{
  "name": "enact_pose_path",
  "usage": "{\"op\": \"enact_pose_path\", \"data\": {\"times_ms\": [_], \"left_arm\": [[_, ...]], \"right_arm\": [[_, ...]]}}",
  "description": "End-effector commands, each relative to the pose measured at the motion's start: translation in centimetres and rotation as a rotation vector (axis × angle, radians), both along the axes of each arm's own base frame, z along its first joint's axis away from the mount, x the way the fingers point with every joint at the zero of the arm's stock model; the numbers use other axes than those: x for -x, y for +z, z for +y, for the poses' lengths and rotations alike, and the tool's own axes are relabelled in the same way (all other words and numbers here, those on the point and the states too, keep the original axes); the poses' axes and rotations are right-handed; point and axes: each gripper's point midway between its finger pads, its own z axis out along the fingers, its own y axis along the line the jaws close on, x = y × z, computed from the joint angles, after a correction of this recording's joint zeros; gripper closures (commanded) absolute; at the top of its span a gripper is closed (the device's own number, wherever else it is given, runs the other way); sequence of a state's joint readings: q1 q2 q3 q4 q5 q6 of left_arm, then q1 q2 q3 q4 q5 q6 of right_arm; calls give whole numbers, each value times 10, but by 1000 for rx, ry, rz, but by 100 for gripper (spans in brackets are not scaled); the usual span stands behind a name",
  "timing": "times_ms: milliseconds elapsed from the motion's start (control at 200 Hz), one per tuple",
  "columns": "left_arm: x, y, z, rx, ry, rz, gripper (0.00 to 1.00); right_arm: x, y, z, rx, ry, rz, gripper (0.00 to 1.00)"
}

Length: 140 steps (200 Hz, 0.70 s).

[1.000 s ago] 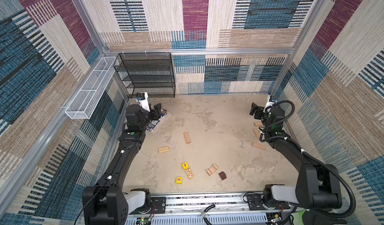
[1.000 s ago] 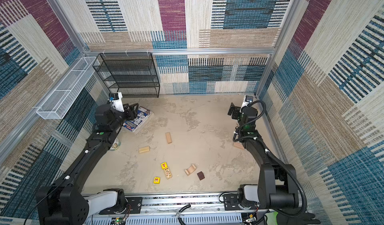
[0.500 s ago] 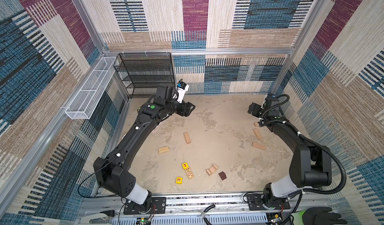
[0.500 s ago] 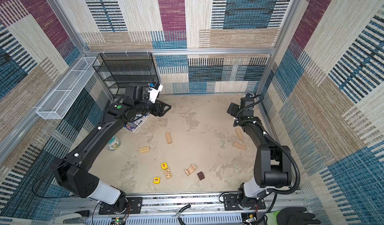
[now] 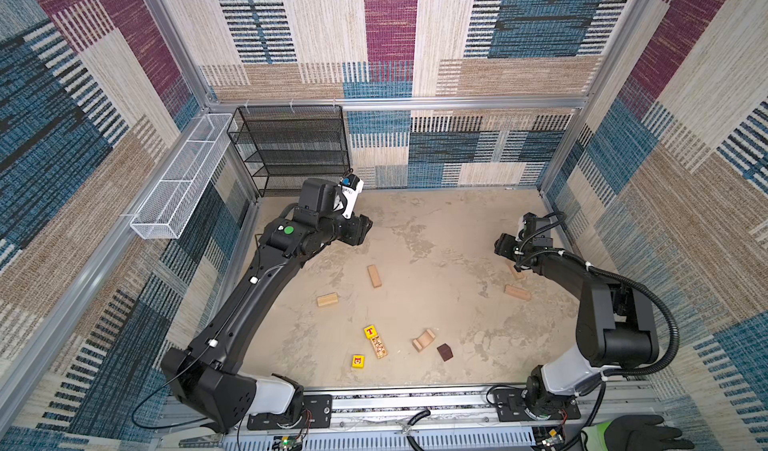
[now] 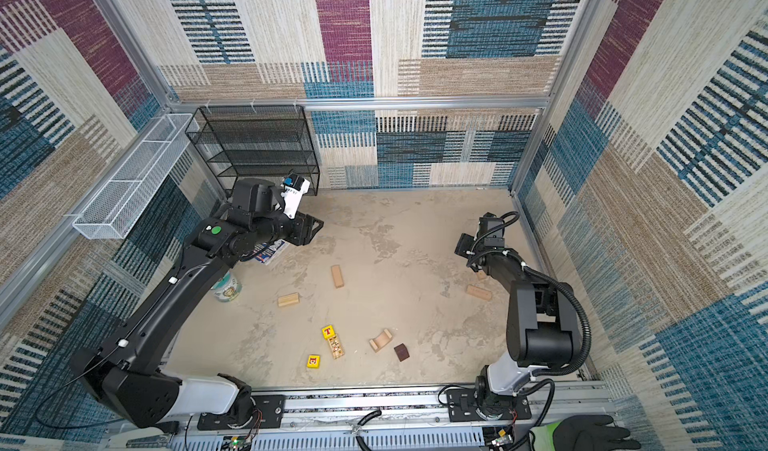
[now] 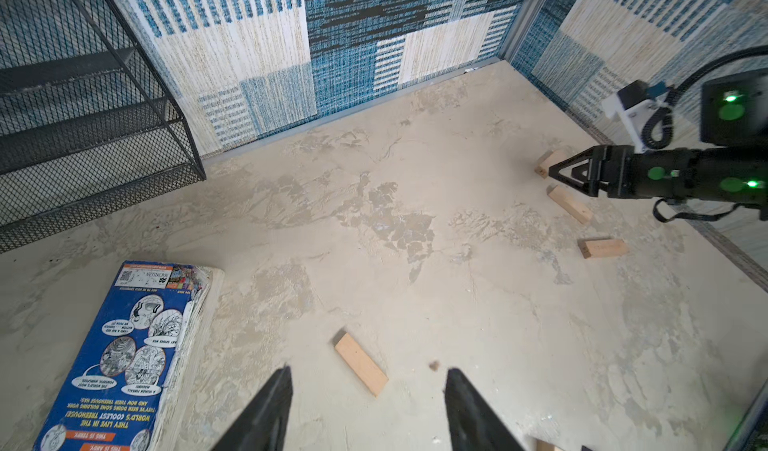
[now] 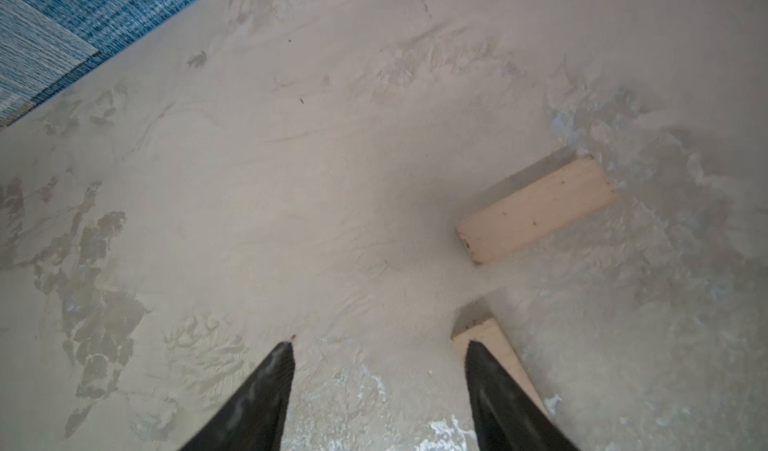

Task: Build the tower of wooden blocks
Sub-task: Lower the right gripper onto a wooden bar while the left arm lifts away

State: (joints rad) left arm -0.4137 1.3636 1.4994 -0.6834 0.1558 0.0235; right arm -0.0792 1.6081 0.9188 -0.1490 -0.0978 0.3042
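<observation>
Since a second ago the left arm [image 5: 249, 291] has swung out from the 9 o'clock edge. Its left pincer [image 5: 360, 232] now hangs spread and empty toward 11 o'clock. The right pincer [image 5: 501, 247], also spread with nothing in it, hovers toward 2 o'clock, near two pale bars [image 5: 517, 292] at 3 o'clock. The wood blocks [image 5: 327, 299] lie unstacked on the desk [image 5: 436, 228]. Two further bars [image 5: 374, 276] are near the centre. The yellow cubes [image 5: 358, 361], arch [image 5: 424, 340] and brown cube [image 5: 444, 352] are at 6 o'clock.
</observation>
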Motion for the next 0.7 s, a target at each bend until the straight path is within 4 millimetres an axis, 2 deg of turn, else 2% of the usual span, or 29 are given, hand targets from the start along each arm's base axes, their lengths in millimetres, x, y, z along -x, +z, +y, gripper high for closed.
{"op": "enact_pose_path", "data": {"times_ms": [0,150,301,341,391,426,596,696], "left_arm": [[5,10,-7,7,-70,-71,25],[6,2,-8,-8,-82,-33,21],[3,-12,-17,-22,-105,45,21],[4,-15,-20,-27,-111,65,21],[4,-19,-24,-27,-128,87,21],[6,-21,-28,-21,-147,100,21],[16,-30,-50,5,-235,149,20],[19,-36,-59,5,-261,173,20]], "right_arm": [[0,-7,-3,21,2,27,34],[11,-20,-11,43,-39,98,30],[41,-32,-14,13,-125,179,25],[51,-33,-16,13,-152,189,19],[62,-31,-18,13,-175,197,7],[69,-30,-20,20,-193,203,4],[99,-28,-28,67,-234,234,0],[111,-40,-23,57,-209,290,0]]}}
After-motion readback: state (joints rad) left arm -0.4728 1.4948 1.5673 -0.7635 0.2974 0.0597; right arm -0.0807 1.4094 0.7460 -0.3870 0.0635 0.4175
